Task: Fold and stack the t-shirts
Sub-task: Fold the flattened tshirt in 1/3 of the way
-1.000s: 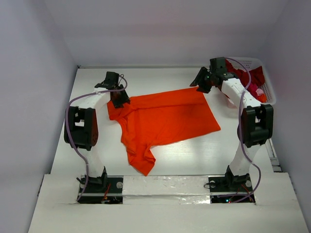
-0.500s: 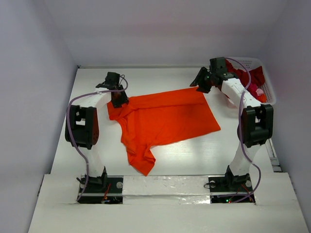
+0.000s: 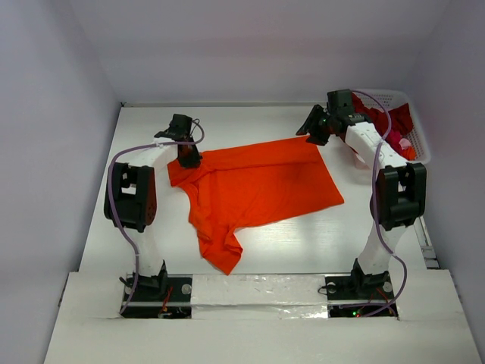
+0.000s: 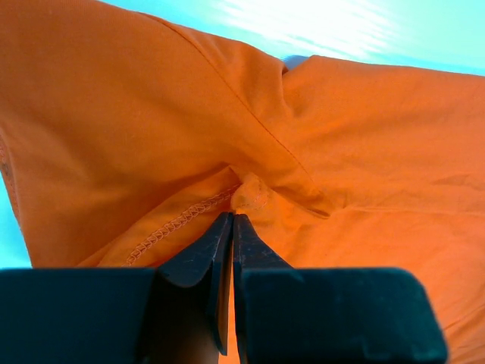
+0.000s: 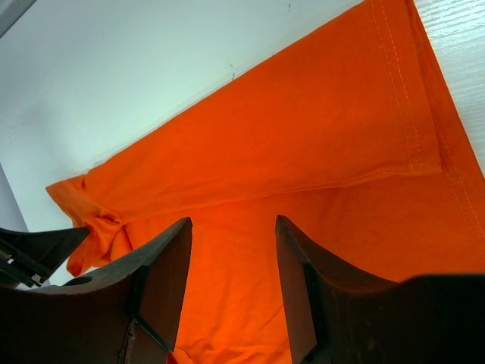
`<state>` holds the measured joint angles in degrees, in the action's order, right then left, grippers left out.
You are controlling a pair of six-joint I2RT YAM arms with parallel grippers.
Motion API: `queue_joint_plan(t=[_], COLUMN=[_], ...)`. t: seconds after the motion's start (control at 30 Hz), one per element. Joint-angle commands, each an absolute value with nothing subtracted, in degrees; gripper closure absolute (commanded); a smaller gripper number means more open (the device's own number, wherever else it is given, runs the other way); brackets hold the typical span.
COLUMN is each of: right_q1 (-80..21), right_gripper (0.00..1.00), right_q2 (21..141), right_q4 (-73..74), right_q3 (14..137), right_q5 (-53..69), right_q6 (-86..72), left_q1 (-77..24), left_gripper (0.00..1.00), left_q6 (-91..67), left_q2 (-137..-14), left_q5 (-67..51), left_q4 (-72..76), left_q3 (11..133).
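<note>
Slippage is the main risk: the left gripper [image 4: 232, 221] is clamped shut on only a thin pinch of the orange t-shirt [image 3: 258, 186] near a sleeve seam, while the right gripper [image 5: 233, 227] hangs with jaws apart above the far hem corner, holding nothing. The shirt lies spread on the table [image 3: 303, 250] between the arms; a one-sided pull would likely bunch or skew it.

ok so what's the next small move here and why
Probably lower the right end effector and close it on the hem of the orange t-shirt: its jaws stand open above the fabric, while the left end effector is shut on a fold.
</note>
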<state>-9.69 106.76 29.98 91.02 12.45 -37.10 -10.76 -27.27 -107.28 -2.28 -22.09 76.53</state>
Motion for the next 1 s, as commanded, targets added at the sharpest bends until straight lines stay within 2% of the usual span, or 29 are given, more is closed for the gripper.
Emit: queue_joint_plan(t=[0.0, 0.23, 0.53, 0.87, 0.93, 0.97], right_q1=[-9.5, -9.5, -9.5, -9.5, -9.5, -9.5], right_gripper=[0.46, 0.46, 0.46, 0.47, 0.46, 0.47], right_q2=[106.0, 106.1, 106.6, 106.1, 105.8, 105.7], right_q4=[28.7, 29.0, 28.7, 28.7, 28.8, 28.9], right_q3=[91.4, 92.9, 94.1, 94.3, 94.4, 94.5], right_q5=[12.7, 13.4, 14.2, 14.2, 14.2, 14.2], right_q6=[-37.1, -37.4, -38.0, -37.9, -37.9, -37.8], left_q1=[-10.7, -11.8, -14.8, -19.1, -19.1, -19.1], left_gripper=[1.0, 1.0, 1.0, 0.99, 0.94, 0.79], left_q6=[-27.2, -27.6, -28.3, -27.9, -27.9, -28.0], left_q2=[-105.2, -101.4, -94.4, -97.9, -98.7, -98.8], left_q5=[-1.7, -0.6, -4.1, -5.6, -4.8, -4.6], left_q4=[-23.5, -30.1, -32.7, -31.9, -32.3, -32.5], left_q3=[78.0, 79.0, 70.8, 63.5, 63.2, 63.1])
